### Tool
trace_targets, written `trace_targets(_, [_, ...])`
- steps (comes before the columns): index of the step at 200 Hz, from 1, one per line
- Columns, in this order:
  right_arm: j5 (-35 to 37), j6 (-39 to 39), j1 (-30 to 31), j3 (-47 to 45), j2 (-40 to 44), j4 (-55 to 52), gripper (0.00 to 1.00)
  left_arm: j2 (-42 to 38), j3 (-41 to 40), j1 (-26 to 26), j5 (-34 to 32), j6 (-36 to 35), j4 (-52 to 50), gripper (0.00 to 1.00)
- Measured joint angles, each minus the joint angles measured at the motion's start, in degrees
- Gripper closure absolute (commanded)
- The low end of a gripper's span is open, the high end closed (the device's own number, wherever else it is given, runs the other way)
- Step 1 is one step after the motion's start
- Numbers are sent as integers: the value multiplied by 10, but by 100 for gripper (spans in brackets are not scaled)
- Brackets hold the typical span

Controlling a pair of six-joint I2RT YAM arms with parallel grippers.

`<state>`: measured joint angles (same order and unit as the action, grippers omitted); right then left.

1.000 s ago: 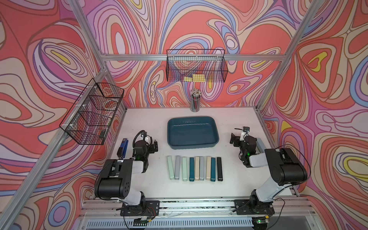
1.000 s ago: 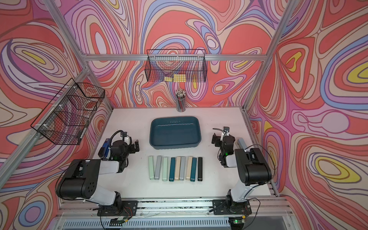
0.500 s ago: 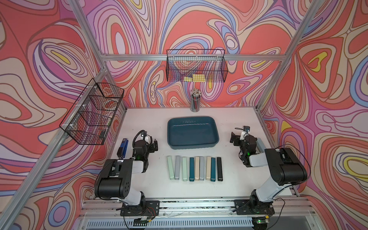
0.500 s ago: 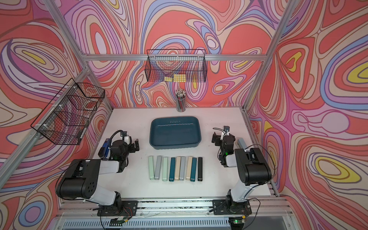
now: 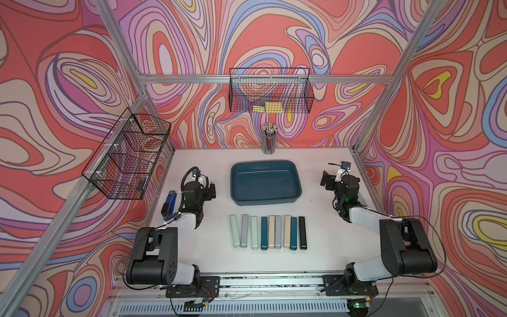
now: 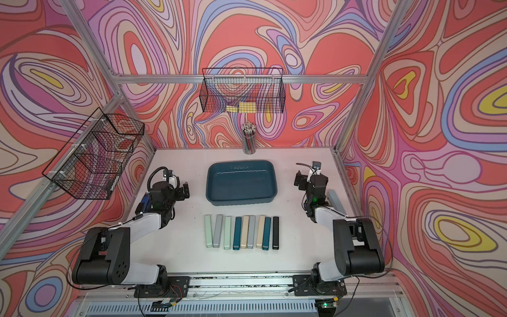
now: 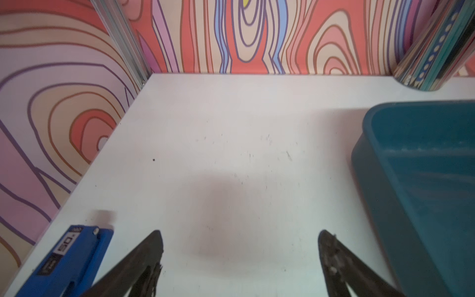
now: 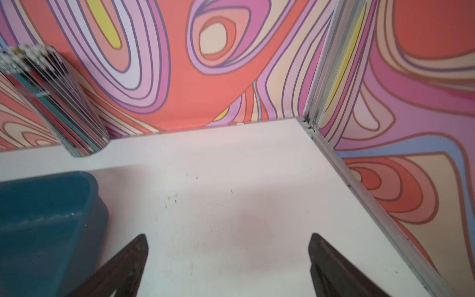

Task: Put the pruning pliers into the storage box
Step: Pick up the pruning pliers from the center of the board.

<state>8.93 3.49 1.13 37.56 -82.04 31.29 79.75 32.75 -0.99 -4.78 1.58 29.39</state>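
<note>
Pliers (image 5: 271, 232) point lengthwise toward storage box (image 5: 264, 201).

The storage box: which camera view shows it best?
Both top views show it best: the whole storage box is visible, with its rim and empty inside. The left wrist view catches only one corner, and the right wrist view another corner, slightly blurred.

Pruning pliers (image 5: 268, 232): nine slim bars lying flat, side by side, long axes near-to-far. Left to right: pale green, grey, pale green, teal, beige, grey, beige, teal, black. Storage box (image 5: 264, 199): shallow dark teal tray, upright, just beyond the row, not touching.
</note>
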Motion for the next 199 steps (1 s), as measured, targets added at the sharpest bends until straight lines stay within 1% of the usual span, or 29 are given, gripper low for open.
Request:
trace_targets(12, [-5, 14, 0, 28, 35, -42, 2, -26, 16, -2, -5, 0, -34, 8])
trace_targets(19, [-9, 28, 0, 42, 52, -64, 2, -42, 29, -5, -9, 3, -66, 10])
trace_targets(28, [-19, 51, -1, 61, 72, -89, 2, -60, 54, -9, -15, 10, -121, 13])
trace_targets(38, [-33, 75, -1, 79, 85, -109, 2, -72, 90, -15, -20, 19, -187, 14])
trace_targets(46, [-43, 93, -1, 94, 89, -131, 2, -78, 124, -24, -26, 31, -244, 18])
trace_targets(62, [-65, 129, -1, 137, 81, -201, 1, -86, 191, -45, -30, 61, -364, 18])
trace_targets(70, [-76, 142, -1, 156, 74, -232, 2, -90, 213, -55, -30, 77, -417, 21])
trace_targets(81, [-93, 159, -1, 178, 67, -272, 3, -103, 228, -68, -25, 102, -485, 21])
trace_targets(87, [-101, 168, -1, 185, 66, -289, 5, -112, 228, -75, -23, 115, -516, 21])
trace_targets(93, [-108, 175, -1, 187, 67, -302, 8, -123, 227, -84, -22, 130, -555, 22])
trace_targets(101, [-116, 185, -1, 187, 70, -318, 10, -139, 222, -97, -21, 148, -598, 23])
trace_targets(114, [-124, 198, -1, 187, 78, -345, 21, -167, 212, -122, -17, 179, -663, 25])
trace_targets(120, [-127, 202, -1, 187, 83, -357, 24, -182, 207, -133, -12, 194, -692, 26])
trace_targets(143, [-141, 222, 0, 195, 101, -400, 34, -225, 194, -169, -8, 244, -776, 26])
trace_targets(152, [-150, 227, 2, 203, 103, -414, 35, -231, 196, -187, 0, 261, -802, 25])
trace_targets(171, [-160, 228, 18, 219, 102, -438, 37, -208, 214, -203, 18, 287, -847, 25])
trace_targets(190, [-155, 221, 57, 239, 99, -467, 37, -172, 219, -219, 30, 311, -855, 25])
trace_targets(199, [-150, 217, 80, 250, 97, -478, 36, -163, 212, -235, 39, 328, -851, 25])
